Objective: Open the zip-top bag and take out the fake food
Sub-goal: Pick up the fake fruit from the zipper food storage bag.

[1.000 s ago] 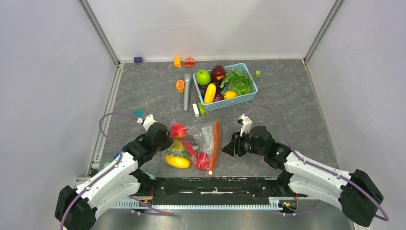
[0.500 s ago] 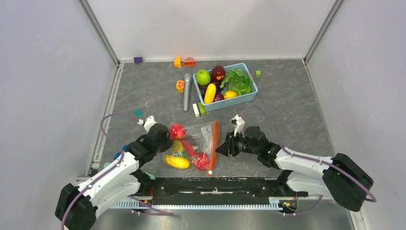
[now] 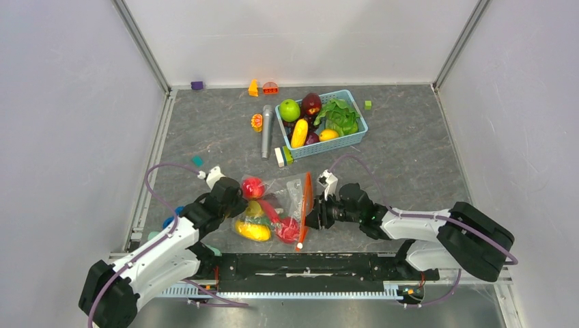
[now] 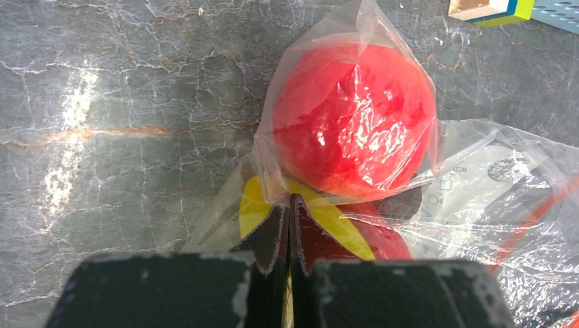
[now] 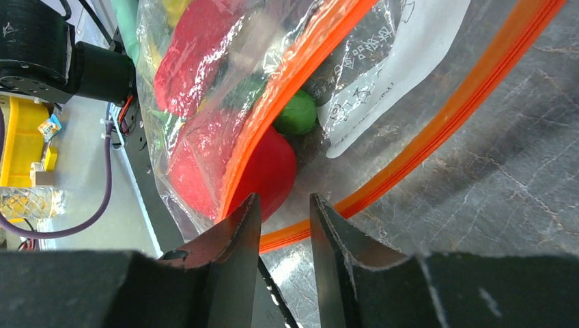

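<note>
Zip-top bag [image 3: 292,195] lies by the table's [image 3: 410,137] near edge, fake food [image 3: 254,186] inside | left gripper [image 4: 290,205] pinched tight on its clear film | right gripper [image 5: 285,205] part-open, jaws astride the orange zip strip [image 5: 444,123], unclamped

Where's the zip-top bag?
Top view: the zip-top bag lies near the table's front edge, left claw pinching its left end, right claw open at its orange zip strip.

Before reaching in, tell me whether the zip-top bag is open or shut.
Open: the zip-top bag shows its orange zip strips gaping apart in the right wrist view, red fruit between.
</note>
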